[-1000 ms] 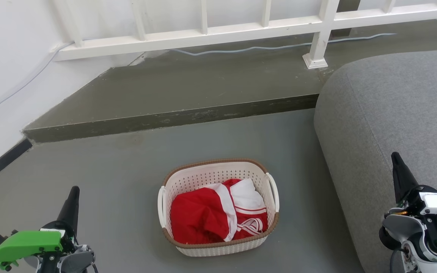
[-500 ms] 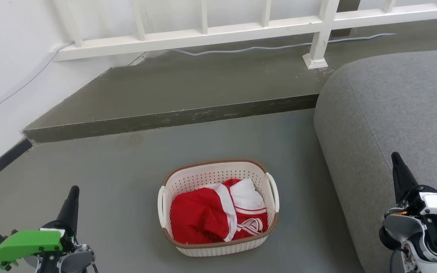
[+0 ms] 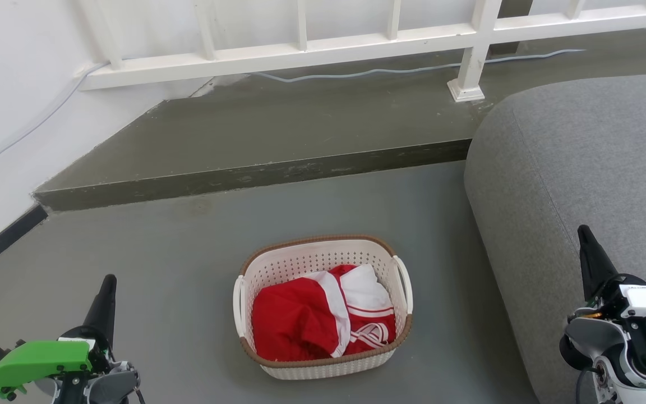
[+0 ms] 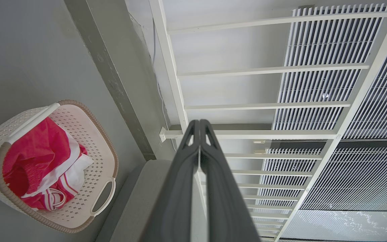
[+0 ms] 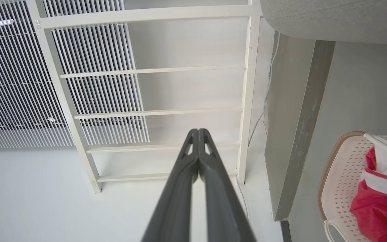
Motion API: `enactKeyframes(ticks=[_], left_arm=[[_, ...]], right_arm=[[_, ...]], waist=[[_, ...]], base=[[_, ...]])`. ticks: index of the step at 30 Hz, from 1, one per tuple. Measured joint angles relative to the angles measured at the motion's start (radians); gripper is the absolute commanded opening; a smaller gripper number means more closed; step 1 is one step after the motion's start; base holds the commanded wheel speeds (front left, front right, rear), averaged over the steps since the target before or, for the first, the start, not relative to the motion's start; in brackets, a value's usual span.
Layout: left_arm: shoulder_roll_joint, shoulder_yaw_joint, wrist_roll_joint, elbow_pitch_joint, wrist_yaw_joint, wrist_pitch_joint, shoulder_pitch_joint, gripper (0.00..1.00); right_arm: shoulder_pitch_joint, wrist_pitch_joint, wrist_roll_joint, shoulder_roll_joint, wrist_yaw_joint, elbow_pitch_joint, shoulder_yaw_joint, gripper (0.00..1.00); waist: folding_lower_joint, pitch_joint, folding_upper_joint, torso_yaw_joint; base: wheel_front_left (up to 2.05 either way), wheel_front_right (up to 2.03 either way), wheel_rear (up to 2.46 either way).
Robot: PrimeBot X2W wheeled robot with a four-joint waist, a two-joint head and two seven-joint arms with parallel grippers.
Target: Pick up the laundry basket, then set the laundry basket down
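The laundry basket (image 3: 312, 255) sits on the grey floor in the head view's lower middle: cream perforated plastic, brown woven-look rim, white loop handles on both sides, red-and-white clothes (image 3: 317, 314) inside. It also appears at the left of the left wrist view (image 4: 96, 148) and at the right edge of the right wrist view (image 5: 339, 174). My left gripper (image 3: 109, 283) is low at the left, shut and empty, well apart from the basket. Over the sofa at the lower right, my right gripper (image 3: 584, 233) is likewise shut and empty.
A grey sofa (image 3: 581, 157) fills the right side, close to the basket. A raised concrete step (image 3: 244, 174) crosses behind the basket, with a white railing (image 3: 323, 47) and a pale cable (image 3: 390, 70) beyond. A white wall (image 3: 9, 112) stands at the left.
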Motion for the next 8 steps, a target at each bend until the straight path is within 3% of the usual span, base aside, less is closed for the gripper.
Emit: enactKeyframes(ticks=[8], left_arm=[[-0.001, 0.001, 0.0, 0.0, 0.0, 0.002, 0.0, 0.0]], right_arm=[[0.0, 0.003, 0.0, 0.0, 0.0, 0.0, -0.001, 0.0]], waist=[[0.0, 0.0, 0.0, 0.0]], base=[[0.0, 0.0, 0.0]])
